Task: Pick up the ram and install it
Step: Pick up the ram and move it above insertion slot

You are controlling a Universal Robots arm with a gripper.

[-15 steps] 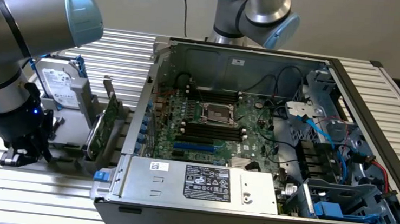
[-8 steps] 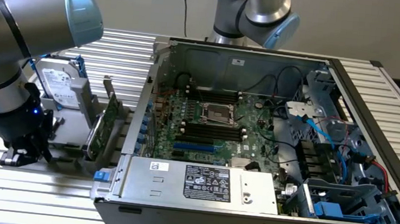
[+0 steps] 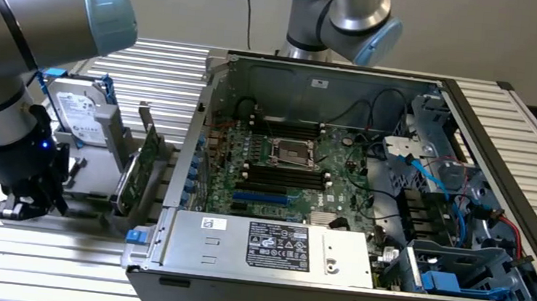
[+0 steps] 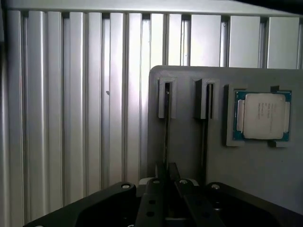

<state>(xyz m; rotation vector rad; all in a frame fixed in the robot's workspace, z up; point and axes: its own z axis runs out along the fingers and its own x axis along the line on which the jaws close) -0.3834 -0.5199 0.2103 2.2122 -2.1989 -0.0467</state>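
I am holding my gripper [image 4: 167, 166], closed, against the ram [image 4: 166, 127], which is standing edgewise in the gray holder [image 4: 255, 175], stretching away toward twelve o'clock.

We read no text outright. Power supply [image 3: 280, 245] label: fine print and marks, illegible. Hard drive [image 3: 85, 114] label: the same. Processor [image 4: 263, 116] lid: faint lines, unreadable.

The table [image 4: 71, 118] is silver-grey, ribbed in long parallel stripes. On the matte grey holder plate [image 4: 255, 179], the processor [image 4: 263, 116] shows a silver lid framed in teal-green. The gripper [image 4: 166, 170] is black. The motherboard [image 3: 348, 194] is green with blue slots [image 3: 259, 195].
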